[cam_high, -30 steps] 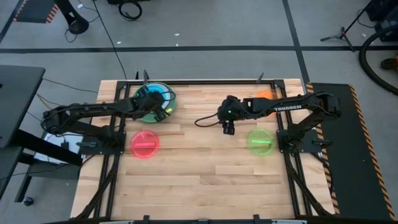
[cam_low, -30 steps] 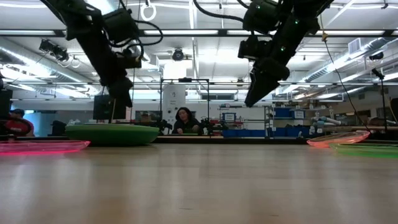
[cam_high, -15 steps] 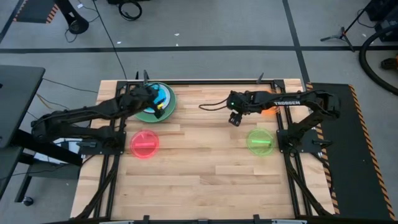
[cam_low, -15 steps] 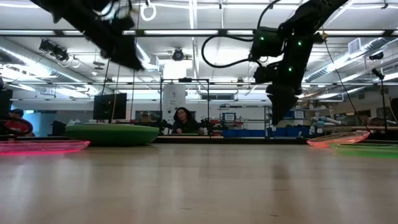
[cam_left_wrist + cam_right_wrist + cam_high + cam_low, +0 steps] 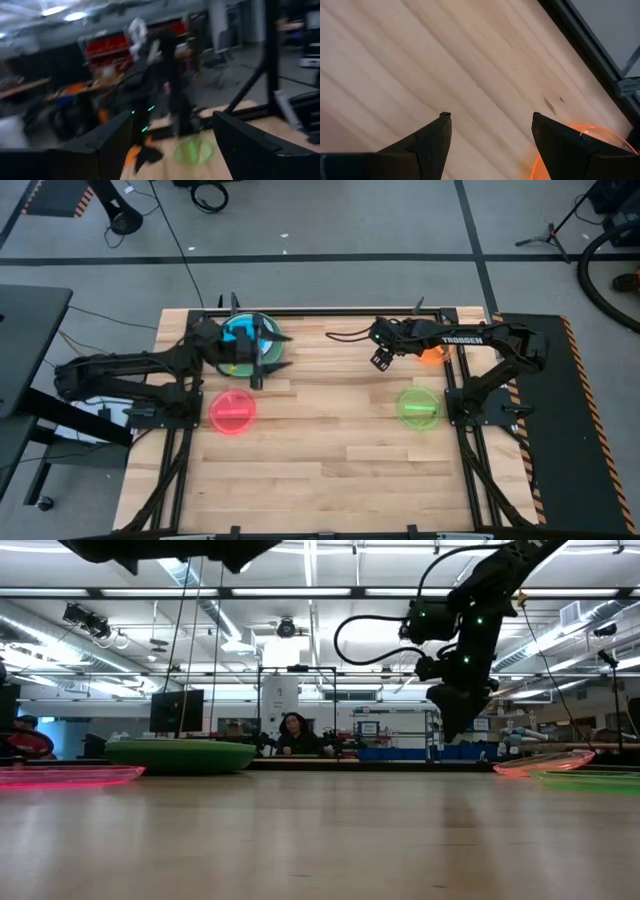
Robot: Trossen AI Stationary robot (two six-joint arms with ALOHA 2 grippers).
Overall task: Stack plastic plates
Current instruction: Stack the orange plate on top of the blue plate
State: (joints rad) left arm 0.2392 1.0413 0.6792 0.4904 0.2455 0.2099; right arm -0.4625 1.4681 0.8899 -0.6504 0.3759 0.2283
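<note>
Bright, even light from ceiling strip lamps [image 5: 330, 592] — soft shadows; left wrist view heavily motion-blurred.

A pale wooden table [image 5: 320, 450], planks running across, black frame round its edges. Up by the far edge toward the left corner sits a stack of plates [image 5: 245, 345], a green one at the bottom, a translucent blue one on top. Nearer the left edge lies a red plate [image 5: 232, 411], flat on the wood, on its own. Over by the right edge, a lime plate [image 5: 418, 406], and just beyond it toward the far right corner an orange plate [image 5: 434, 354], half hidden. The middle and near side are bare wood.
</note>
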